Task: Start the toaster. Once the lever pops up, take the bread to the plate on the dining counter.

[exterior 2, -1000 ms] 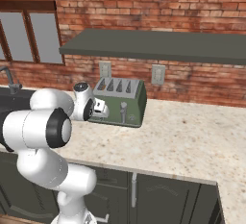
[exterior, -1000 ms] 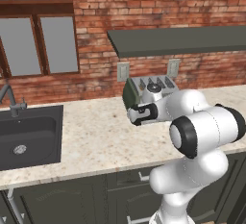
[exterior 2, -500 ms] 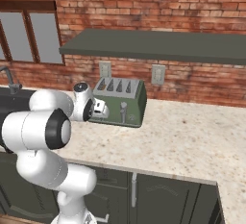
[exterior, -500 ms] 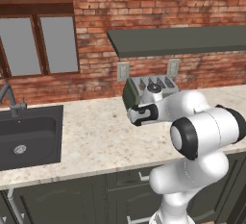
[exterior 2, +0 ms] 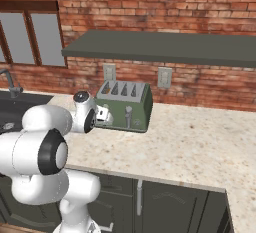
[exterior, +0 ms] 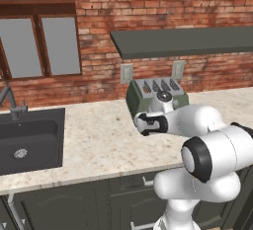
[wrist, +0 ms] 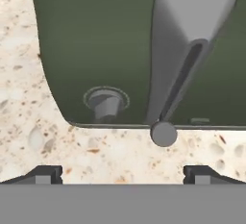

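A boxy sage-green metal toaster (exterior 2: 124,106) stands on a beige speckled stone surface (exterior 2: 195,142), close to the red brick wall (exterior 2: 150,7) and under a dark shelf (exterior 2: 165,47). The robot's two-finger tool (wrist: 122,174) sits just in front of the toaster's near face, low down, its dark tips spread wide and holding nothing. In the hand view a silver lever (wrist: 164,133) sits at the bottom of its slot, between the tips, with a round silver knob (wrist: 105,103) to its left.
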